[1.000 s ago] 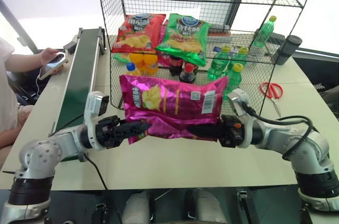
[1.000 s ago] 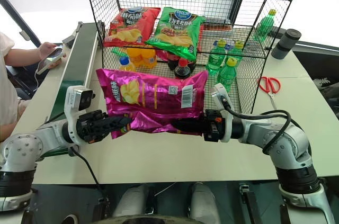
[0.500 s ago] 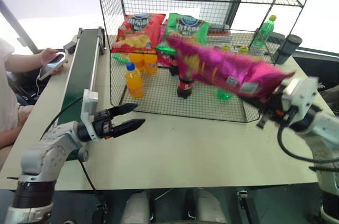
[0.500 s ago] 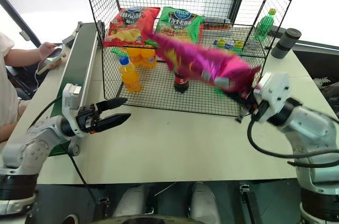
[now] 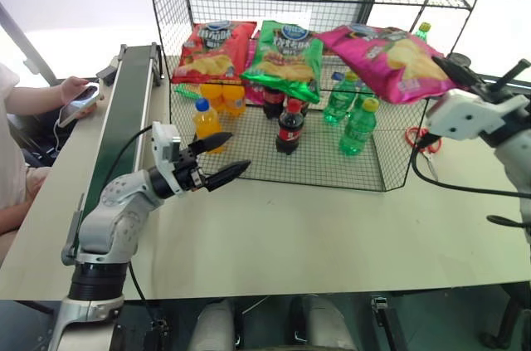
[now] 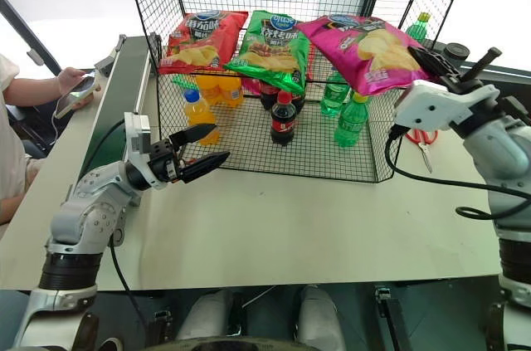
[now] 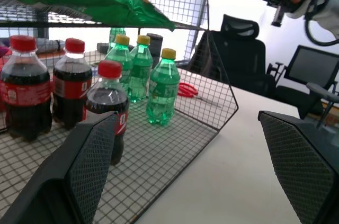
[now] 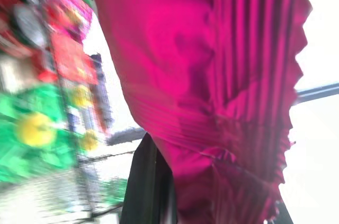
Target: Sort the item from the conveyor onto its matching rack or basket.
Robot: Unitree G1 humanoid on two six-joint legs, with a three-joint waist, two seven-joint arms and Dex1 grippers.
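Note:
The item, a glossy magenta-pink chip bag (image 5: 386, 56), is face up at the right end of the rack's middle tier, beside the green bag. My right gripper (image 5: 452, 73) is shut on the bag's right edge, and the pink foil (image 8: 212, 75) fills the space above its dark finger (image 8: 148, 192). I cannot tell whether the bag rests on the shelf. The black wire rack (image 5: 274, 164) stands at the table's back. My left gripper (image 5: 239, 150) is open and holds nothing, in front of the rack's bottom tier. The dark green conveyor (image 5: 124, 119) runs along the left.
A red bag (image 5: 217, 48) and a green bag (image 5: 286, 52) lie on the middle tier. Orange bottles (image 5: 205, 119), cola bottles (image 5: 288, 125) and green bottles (image 5: 355, 127) stand on the bottom tier. Red scissors (image 5: 419, 139) lie at the right. A person's hand with a phone (image 5: 79, 98) is beside the conveyor.
My left gripper let go of the pink bag, opened wide and moved slightly forward. My right gripper swung the bag up and to the right, rolling it face up at the rack's middle tier.

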